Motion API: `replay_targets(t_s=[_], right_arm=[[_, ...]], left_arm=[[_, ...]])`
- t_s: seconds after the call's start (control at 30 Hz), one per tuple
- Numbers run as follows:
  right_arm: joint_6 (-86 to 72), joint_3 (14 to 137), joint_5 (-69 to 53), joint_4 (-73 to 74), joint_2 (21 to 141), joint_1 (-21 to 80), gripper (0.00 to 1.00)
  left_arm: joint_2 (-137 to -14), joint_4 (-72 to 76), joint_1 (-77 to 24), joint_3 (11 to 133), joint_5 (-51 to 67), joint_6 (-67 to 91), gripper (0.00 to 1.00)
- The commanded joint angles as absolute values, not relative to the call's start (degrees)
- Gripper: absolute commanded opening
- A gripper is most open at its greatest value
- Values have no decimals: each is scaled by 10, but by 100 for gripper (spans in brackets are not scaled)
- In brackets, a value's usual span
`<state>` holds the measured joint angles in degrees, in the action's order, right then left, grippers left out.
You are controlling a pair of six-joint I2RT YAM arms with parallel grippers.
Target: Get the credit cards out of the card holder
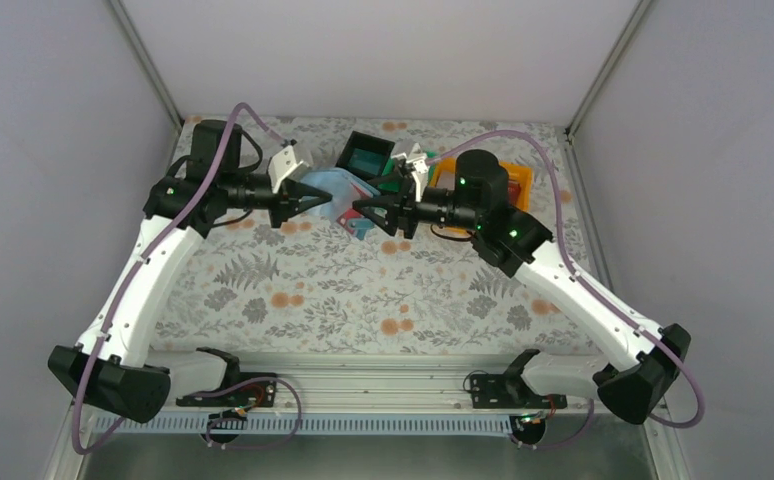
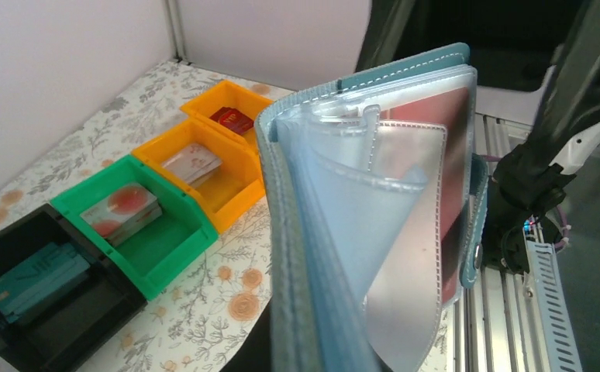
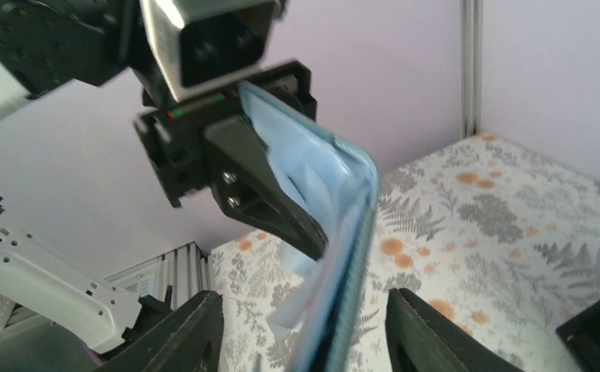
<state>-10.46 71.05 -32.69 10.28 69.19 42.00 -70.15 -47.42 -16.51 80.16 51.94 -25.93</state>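
2 pincers on 1 wallet here: the left pincer [image 3: 266,194] is clamped shut on the card holder [image 2: 297,232], holding it up off the worktop [image 1: 363,290] just on the near side of the black bin [image 2: 10,229]. The right pincer [image 3: 303,302] is open, 1 finger on either side of the holder's hanging edge, and neither looks to be touching it. The holder looks light, soft and floppy, and its clear sleeves [image 2: 359,201] fan out loose, so I'd guess it swings if tugged sideways. 1 of the credit cards [image 2: 444,132], a reddish one, shows through a sleeve. It's thin, stiff and probably slick against that plastic. I'd pinch its bare edge at the pocket mouth, card only and no sleeve, then pull straight along the pocket. The worktop has a floral cloth on it, which likely gives some grip, but a dropped card would lie flat and be a pain to pick up. A green bin [image 2: 174,260] and 2 orange bins [image 2: 235,205] run in a row from the black bin, all 4 with cards in them. Pale walls close in behind and to both sides of the black bin, and the arms sit nose to nose in front of it, so there's not much elbow room.
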Motion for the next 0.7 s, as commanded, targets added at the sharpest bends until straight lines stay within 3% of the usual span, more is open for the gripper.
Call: replay_targets(t_s=[0.0,0.13,0.27,0.6,0.63,0.67], right_arm=[[-78,693,-319,120,697,412,57],[-69,689,-329,122,700,402,58],[-67,676,-354,110,695,390,52],[-100,676,-399,79,721,376,5],[-106,678,-408,75,725,375,4],[-113,680,-407,74,728,375,4]], left_arm=[[-699,-474,-159,817,545,-259,2],[-699,-475,-156,816,551,-262,2],[-697,-476,-152,814,555,-264,2],[-695,-485,-150,809,597,-280,2],[-695,-481,-150,806,589,-277,5],[-695,-473,-150,802,573,-270,28]])
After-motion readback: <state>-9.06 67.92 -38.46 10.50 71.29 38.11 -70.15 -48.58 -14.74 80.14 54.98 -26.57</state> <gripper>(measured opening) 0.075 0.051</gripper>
